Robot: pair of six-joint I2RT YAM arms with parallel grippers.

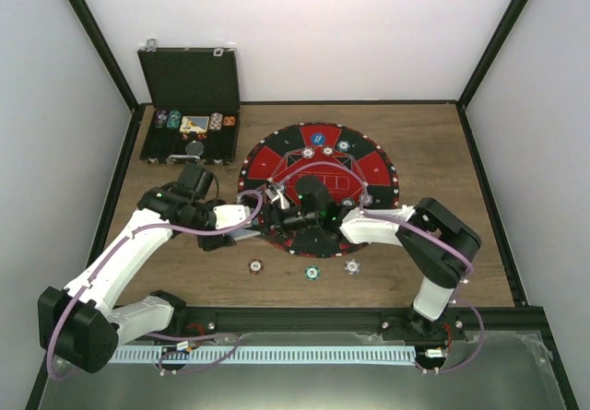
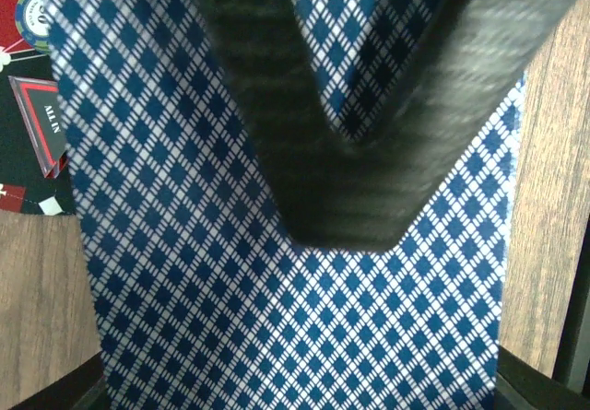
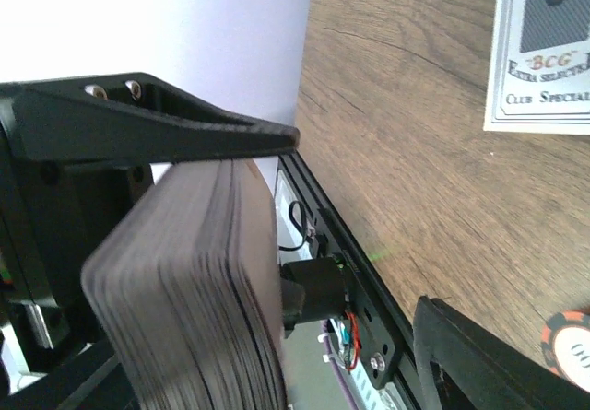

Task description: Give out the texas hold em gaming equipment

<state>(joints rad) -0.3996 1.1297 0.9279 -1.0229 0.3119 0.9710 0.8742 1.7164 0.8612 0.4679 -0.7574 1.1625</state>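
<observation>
The left tool is clenched on the deck of cards, its fingers holding the blue-and-white diamond-backed stack by its side edges. It holds the deck low over the near left edge of the round red-and-black mat, left of centre in the top view. The right tool reaches in from the right with its jaws apart. In its wrist view the upper finger lies just over the deck's top edge, while the lower finger stands well clear at the lower right, so it grips nothing.

The main risk is that the right tool's fingers meet the stack edge-on and pinch several cards instead of one. They could also push the stack sideways out of the left tool's hold, so that cards fan out or spill onto the desk. The two tools are very close and could strike each other.

In the left wrist view the deck's long axis runs top to bottom of the frame, backs toward the camera. In the right wrist view it shows edge-on, its layers leaning slightly. The card box lies at the upper right there. Three chips sit on the desk below the mat.
</observation>
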